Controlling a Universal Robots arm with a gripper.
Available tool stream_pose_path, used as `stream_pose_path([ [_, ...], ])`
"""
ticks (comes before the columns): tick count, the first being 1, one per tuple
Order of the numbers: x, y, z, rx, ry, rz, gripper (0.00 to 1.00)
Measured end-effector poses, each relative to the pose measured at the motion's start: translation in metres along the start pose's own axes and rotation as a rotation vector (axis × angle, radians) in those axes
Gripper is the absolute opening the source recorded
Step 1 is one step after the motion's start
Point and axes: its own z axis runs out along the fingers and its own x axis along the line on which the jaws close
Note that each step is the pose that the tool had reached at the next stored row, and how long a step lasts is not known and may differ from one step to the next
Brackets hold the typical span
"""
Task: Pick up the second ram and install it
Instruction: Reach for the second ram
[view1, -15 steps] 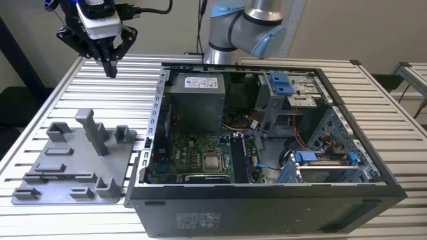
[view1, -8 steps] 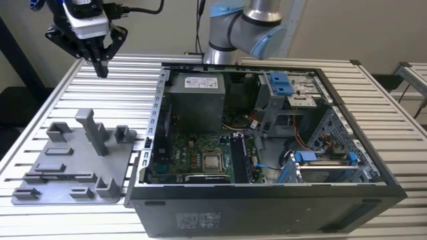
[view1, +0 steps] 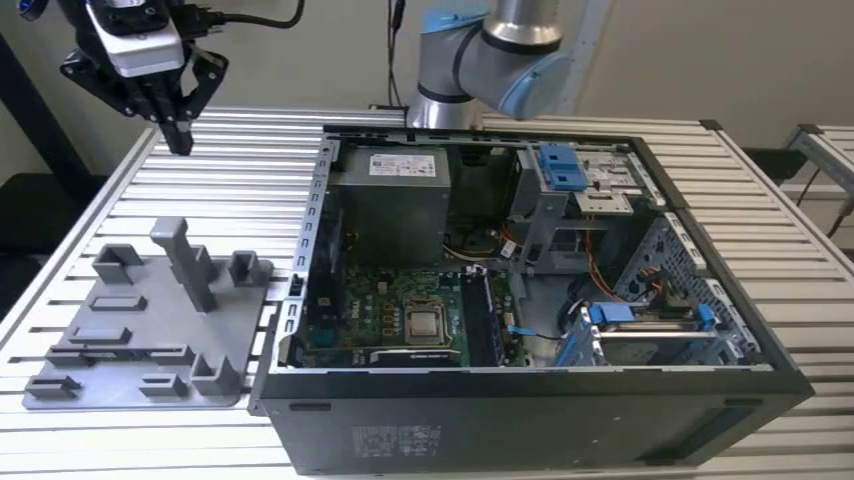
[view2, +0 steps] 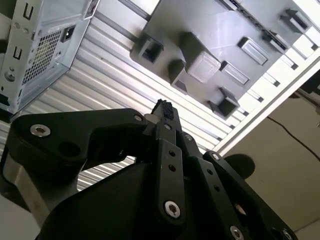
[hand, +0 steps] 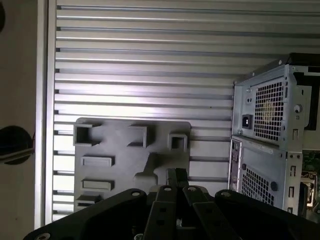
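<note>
My gripper (view1: 178, 143) hangs high over the far left corner of the table, beyond the grey fixture plate (view1: 147, 330). Its fingers point down and are pressed together with nothing between them; both wrist views show the tips closed, in the second wrist view (view2: 164, 106) and the first wrist view (hand: 176, 174). The second ram is out of view or too small to make out. The open computer case (view1: 534, 400) lies to the exterior view's right. Its green motherboard (view1: 387, 310) carries long black memory slots (view1: 485, 318) beside the processor socket.
The fixture plate has a tall upright post (view1: 187, 262) and several raised blocks. The arm's base (view1: 494, 60) stands behind the case. Blue drive clips (view1: 561, 165) and cables sit inside the case. A slatted aluminium table (view1: 240, 180) lies under everything.
</note>
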Motion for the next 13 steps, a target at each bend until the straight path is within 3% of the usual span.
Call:
stream_pose_path([
  [13,0.0379,0.0007,0.0004,0.0000,0.0001,0.000,0.11],
])
